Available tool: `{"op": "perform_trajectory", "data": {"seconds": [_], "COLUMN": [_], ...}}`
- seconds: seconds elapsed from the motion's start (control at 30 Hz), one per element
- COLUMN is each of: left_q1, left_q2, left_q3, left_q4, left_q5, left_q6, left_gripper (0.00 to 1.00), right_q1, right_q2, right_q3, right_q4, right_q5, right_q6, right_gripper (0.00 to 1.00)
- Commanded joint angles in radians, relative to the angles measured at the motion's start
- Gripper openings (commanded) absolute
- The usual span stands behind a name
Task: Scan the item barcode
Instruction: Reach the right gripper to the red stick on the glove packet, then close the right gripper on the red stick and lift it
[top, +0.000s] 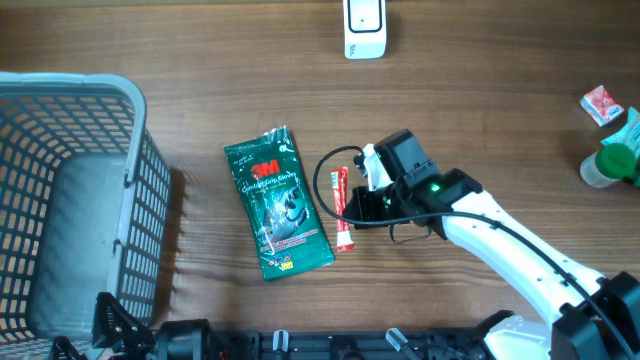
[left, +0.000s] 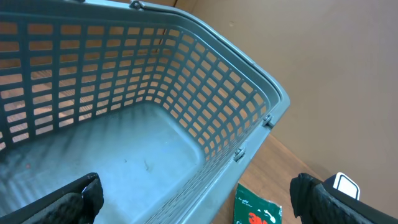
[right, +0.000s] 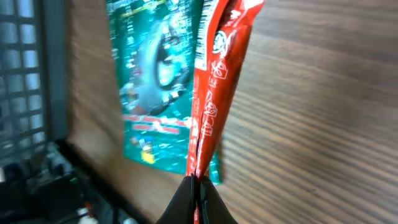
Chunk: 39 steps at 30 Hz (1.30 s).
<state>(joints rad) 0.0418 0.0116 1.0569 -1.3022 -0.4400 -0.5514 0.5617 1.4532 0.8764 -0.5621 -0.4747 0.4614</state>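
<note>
A slim red sachet (top: 341, 185) is held in the air beside a green 3M packet (top: 277, 205) in the middle of the wooden table. My right gripper (top: 353, 206) is shut on the sachet from the right. In the right wrist view the sachet (right: 217, 81) stands up out of the closed black fingertips (right: 186, 199), with printed marks along its edge and the green packet (right: 155, 81) behind it. A white scanner (top: 365, 28) stands at the table's far edge. My left gripper (left: 196, 202) hangs wide open over the basket, holding nothing.
A large grey mesh basket (top: 130, 180) fills the left side of the table, and its rim (left: 249, 68) shows in the left wrist view. At the far right stand a green-and-white bottle (top: 615, 160) and a small red-and-white box (top: 601, 104).
</note>
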Motion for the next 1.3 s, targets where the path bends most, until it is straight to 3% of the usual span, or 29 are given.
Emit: {"op": "perform_trajectory", "data": {"seconds": [0.0, 0.27, 0.43, 0.67, 0.8, 0.83, 0.87, 0.9, 1.03, 1.2, 1.27], "left_q1": [0.002, 0.002, 0.002, 0.002, 0.002, 0.002, 0.002, 0.002, 0.002, 0.002, 0.002], "left_q2": [-0.007, -0.007, -0.007, -0.007, -0.007, -0.007, -0.007, -0.007, -0.007, -0.007, -0.007], "left_q3": [-0.019, -0.019, -0.019, -0.019, -0.019, -0.019, -0.019, -0.019, -0.019, -0.019, -0.019], "left_q4": [-0.021, -0.021, -0.021, -0.021, -0.021, -0.021, -0.021, -0.021, -0.021, -0.021, -0.021], "left_q5": [0.009, 0.009, 0.009, 0.009, 0.009, 0.009, 0.009, 0.009, 0.009, 0.009, 0.009], "left_q6": [-0.007, -0.007, -0.007, -0.007, -0.007, -0.007, -0.007, -0.007, -0.007, -0.007, -0.007], "left_gripper": [1.00, 1.00, 1.00, 1.00, 1.00, 1.00, 1.00, 1.00, 1.00, 1.00, 1.00], "right_q1": [0.032, 0.277, 0.307, 0.298, 0.281, 0.281, 0.281, 0.281, 0.281, 0.281, 0.281], "right_q2": [0.005, 0.014, 0.075, 0.208, 0.167, 0.149, 0.139, 0.137, 0.172, 0.247, 0.266], "right_q3": [0.000, 0.000, 0.000, 0.002, 0.040, 0.040, 0.040, 0.040, 0.011, 0.008, 0.008], "right_q4": [-0.007, 0.007, 0.031, 0.039, -0.037, -0.043, -0.048, -0.048, 0.001, -0.028, -0.034], "right_q5": [0.169, 0.237, 0.058, 0.091, 0.102, 0.102, 0.117, 0.121, 0.150, 0.165, 0.164], "right_q6": [-0.053, -0.225, -0.316, -0.263, -0.256, -0.280, -0.295, -0.313, -0.331, -0.321, -0.290], "right_gripper": [0.05, 0.05, 0.05, 0.05, 0.29, 0.52, 0.69, 0.76, 0.77, 0.61, 0.60]}}
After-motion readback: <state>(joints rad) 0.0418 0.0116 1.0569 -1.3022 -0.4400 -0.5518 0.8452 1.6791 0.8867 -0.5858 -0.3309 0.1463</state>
